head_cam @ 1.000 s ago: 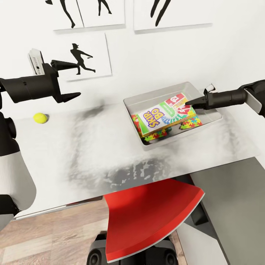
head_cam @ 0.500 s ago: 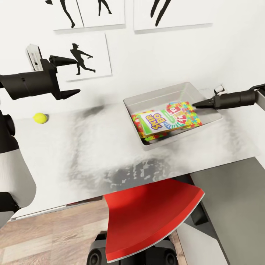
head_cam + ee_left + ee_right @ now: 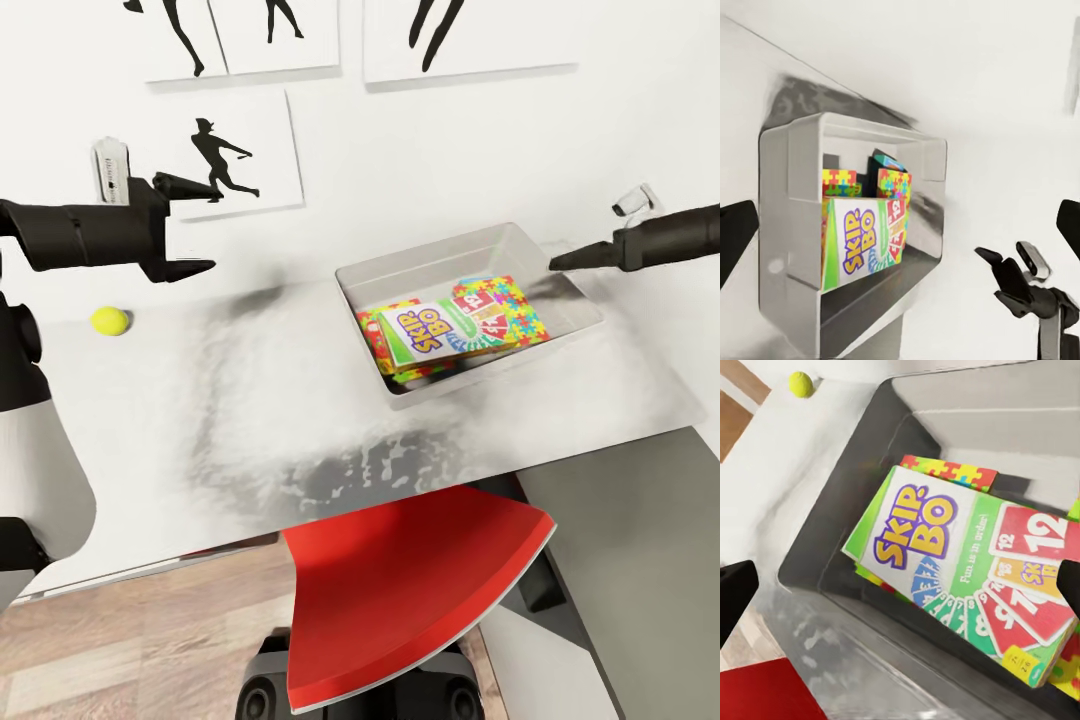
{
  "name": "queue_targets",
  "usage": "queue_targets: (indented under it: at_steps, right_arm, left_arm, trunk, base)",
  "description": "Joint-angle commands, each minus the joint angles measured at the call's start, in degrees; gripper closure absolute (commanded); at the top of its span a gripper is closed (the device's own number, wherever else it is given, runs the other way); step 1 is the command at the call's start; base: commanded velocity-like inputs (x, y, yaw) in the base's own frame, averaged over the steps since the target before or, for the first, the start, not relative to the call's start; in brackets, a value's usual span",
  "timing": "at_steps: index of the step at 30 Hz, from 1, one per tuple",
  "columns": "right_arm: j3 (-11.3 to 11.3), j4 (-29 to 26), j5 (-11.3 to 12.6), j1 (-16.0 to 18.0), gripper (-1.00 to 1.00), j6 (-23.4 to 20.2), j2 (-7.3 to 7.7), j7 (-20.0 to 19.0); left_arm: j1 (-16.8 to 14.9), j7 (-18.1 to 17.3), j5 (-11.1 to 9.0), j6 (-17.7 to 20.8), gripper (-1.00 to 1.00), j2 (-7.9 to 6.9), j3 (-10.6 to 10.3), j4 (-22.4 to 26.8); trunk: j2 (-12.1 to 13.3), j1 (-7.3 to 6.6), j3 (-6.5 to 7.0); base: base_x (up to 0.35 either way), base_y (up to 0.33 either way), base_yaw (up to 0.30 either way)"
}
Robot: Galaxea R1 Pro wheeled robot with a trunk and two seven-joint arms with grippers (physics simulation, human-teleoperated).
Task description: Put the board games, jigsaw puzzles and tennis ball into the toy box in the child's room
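Observation:
The grey toy box [image 3: 440, 257] stands on the table [image 3: 250, 400] at the right. In it the SKIP-BO board game [image 3: 436, 331] lies flat on top of the jigsaw puzzles [image 3: 518, 306]. My right gripper [image 3: 556, 263] hovers open just past the box's right rim, holding nothing. From the right wrist, the SKIP-BO box [image 3: 960, 577] lies below, over a jigsaw puzzle [image 3: 952, 472]. The tennis ball [image 3: 109, 320] rests at the table's far left. My left gripper [image 3: 213, 226] is open in the air, above and right of the ball. The left wrist view has the toy box [image 3: 791, 225] and SKIP-BO box [image 3: 859, 240].
A red chair seat [image 3: 400, 590] pokes out under the table's front edge. A lower dark grey desk section [image 3: 620, 540] adjoins at the right. Black silhouette pictures [image 3: 230, 150] hang on the white wall behind. Wood floor [image 3: 120, 640] shows at the lower left.
My right gripper let go of the SKIP-BO box, which settled flat in the toy box, and the arm drew back up and to the right. The left gripper drifted slightly right.

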State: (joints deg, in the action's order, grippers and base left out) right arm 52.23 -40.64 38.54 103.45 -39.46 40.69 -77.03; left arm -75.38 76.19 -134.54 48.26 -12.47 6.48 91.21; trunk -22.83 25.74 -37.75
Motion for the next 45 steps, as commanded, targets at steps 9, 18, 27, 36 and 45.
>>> queue_targets:
  at_steps: [9, 18, 27, 36, 45]
  right_arm:
    - [-5.7, -12.1, 0.4, -1.0, -1.00, -10.7, 2.54, 16.2]
    - [-6.5, -25.7, 2.4, -4.8, -1.00, -18.2, 0.06, 39.8]
    - [-10.8, -27.5, 3.1, -5.2, -1.00, -20.3, -6.99, 52.5]
    - [-18.4, -27.5, 3.6, -5.4, -1.00, -20.5, -34.81, 93.9]
    - [-18.5, -25.9, 5.5, -6.5, -1.00, -20.5, -50.69, 103.0]
  left_arm:
    - [0.1, 0.7, -0.5, 1.4, -1.00, 0.26, 0.2, 0.8]
    - [-0.1, 0.2, -0.5, 1.4, -1.00, 0.29, 0.4, 0.8]
    - [-0.3, -0.2, -0.5, 1.5, -1.00, -0.04, 0.5, 0.8]
    - [0.1, -0.1, -0.5, 1.8, -1.00, -5.75, 0.6, 0.9]
    - [4.0, 0.0, -0.5, 2.0, -1.00, -19.78, 0.2, 0.9]
  trunk:
    - [-0.1, 0.04, -0.09]
    - [-0.1, 0.04, -0.09]
    - [-0.1, 0.04, -0.09]
    - [-0.1, 0.04, -0.09]
    - [-0.1, 0.04, -0.01]
  base:
    - [-0.003, 0.001, 0.000]
    - [-0.169, 0.186, 0.000]
    - [-0.191, 0.280, 0.000]
    - [-0.079, 0.139, 0.001]
    - [-0.005, 0.010, 0.193]
